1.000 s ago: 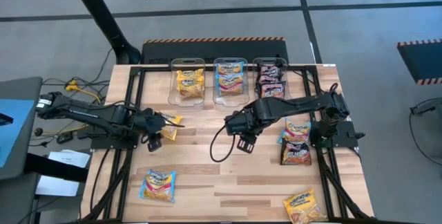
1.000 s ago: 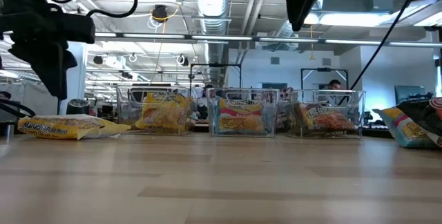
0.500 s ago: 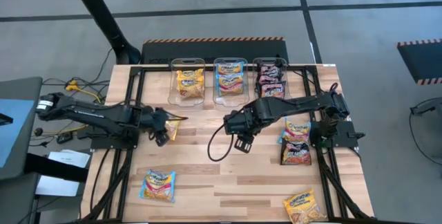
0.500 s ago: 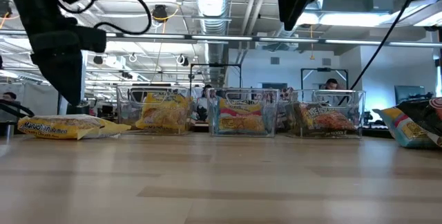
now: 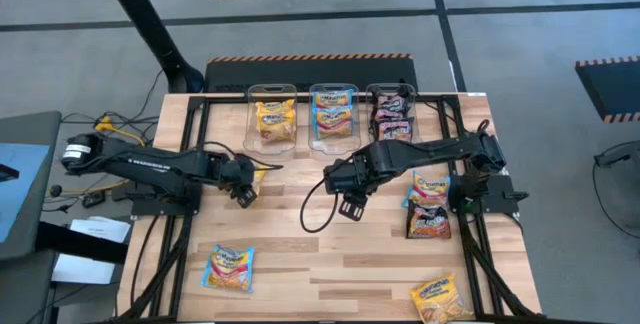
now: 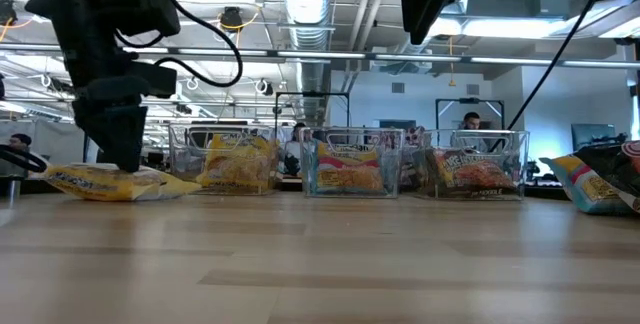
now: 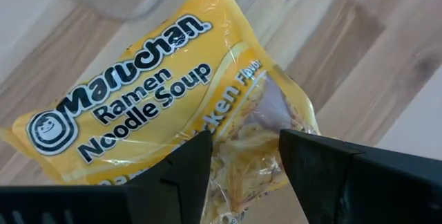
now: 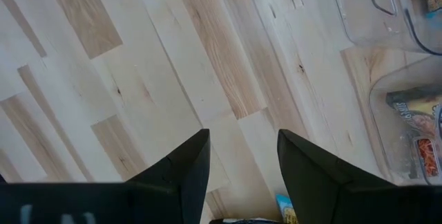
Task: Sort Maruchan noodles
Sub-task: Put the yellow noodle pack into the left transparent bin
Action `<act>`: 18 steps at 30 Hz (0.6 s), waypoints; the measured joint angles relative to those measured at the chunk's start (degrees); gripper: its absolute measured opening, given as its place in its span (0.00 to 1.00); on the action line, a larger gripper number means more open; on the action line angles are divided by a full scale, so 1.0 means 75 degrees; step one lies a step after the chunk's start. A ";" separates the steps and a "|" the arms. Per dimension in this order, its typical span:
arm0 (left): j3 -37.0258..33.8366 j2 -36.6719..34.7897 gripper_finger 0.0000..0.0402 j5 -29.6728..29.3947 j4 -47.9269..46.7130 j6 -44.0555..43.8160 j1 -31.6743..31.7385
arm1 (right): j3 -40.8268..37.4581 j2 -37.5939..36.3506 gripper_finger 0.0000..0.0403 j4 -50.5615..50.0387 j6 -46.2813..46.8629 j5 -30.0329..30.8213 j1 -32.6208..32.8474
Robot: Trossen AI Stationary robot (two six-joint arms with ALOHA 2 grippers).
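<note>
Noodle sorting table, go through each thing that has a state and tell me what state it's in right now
left gripper: open, fingers over the yellow packet lying flat on the table
right gripper: open, empty, above bare wood
left bin: holds yellow packets
middle bin: holds blue and pink packets
right bin: holds dark packets
blue packet: loose, flat near the front-left
</note>
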 joint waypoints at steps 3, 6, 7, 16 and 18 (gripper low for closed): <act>0.0001 0.0160 0.41 0.0075 0.0024 -0.0098 -0.0054 | 0.0000 0.0000 0.48 0.0000 -0.0002 -0.0006 0.0000; 0.0007 0.0254 0.41 0.0048 0.0027 -0.0121 -0.0140 | 0.0000 0.0000 0.48 0.0006 -0.0012 -0.0007 0.0000; 0.0007 0.0280 0.40 0.0045 0.0027 -0.0121 -0.0157 | 0.0000 0.0000 0.48 0.0005 -0.0012 -0.0006 0.0000; -0.0008 0.0388 0.12 0.0012 0.0172 -0.0018 -0.0187 | 0.0000 0.0000 0.48 0.0062 -0.0009 -0.0006 0.0000; -0.0011 0.0388 0.04 0.0043 0.0180 0.0049 -0.0187 | 0.0000 0.0000 0.48 0.0087 -0.0006 -0.0006 0.0000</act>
